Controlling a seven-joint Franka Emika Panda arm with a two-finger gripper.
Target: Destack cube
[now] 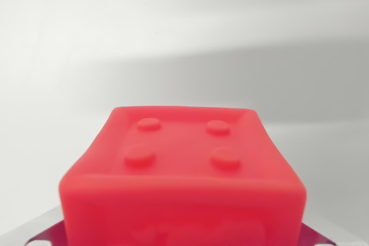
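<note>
One cube: we see a single red cube (181,168) filling the lower middle of the wrist view, four round studs on its top face, very close to the camera.
Gripper: we see metal edges (49,231) at the bottom corners on either side of the cube, but no fingertips, so we cannot tell whether the tool is spread or clamped on the cube.
Progress: we judge the cube may be lifted or about to be, yet no second cube shows beneath it, so we cannot say whether the stack is already parted.
Left to do: setting this cube down apart, if it is held.
Surface: a plain pale ground (184,38) with soft grey shadow bands.
Room: nothing else visible.
</note>
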